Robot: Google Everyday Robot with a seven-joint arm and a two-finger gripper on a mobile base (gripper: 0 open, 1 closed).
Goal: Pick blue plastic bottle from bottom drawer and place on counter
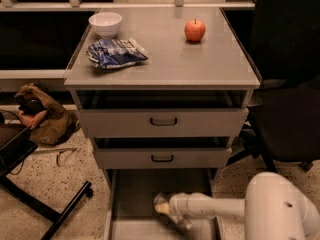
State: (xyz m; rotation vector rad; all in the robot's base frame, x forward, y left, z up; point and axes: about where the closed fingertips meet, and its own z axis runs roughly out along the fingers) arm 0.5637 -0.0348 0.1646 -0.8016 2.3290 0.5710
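The bottom drawer [145,189] is pulled open at the foot of the grey cabinet, a shallow grey tray with a flat floor. My white arm reaches into it from the right. The gripper [169,213] is low over the drawer floor at the arm's left end. A small pale, clear object [161,204], which looks like the blue plastic bottle, sits right at the gripper's tip; its label and cap do not show. The counter [200,64] is the wide grey top of the cabinet.
On the counter are a white bowl [105,24], a blue-and-white snack bag [115,52] and a red apple [195,30]. Two closed drawer fronts with black handles [163,121] sit above the open drawer. A black chair [290,129] stands right, a brown bag [42,116] lies left.
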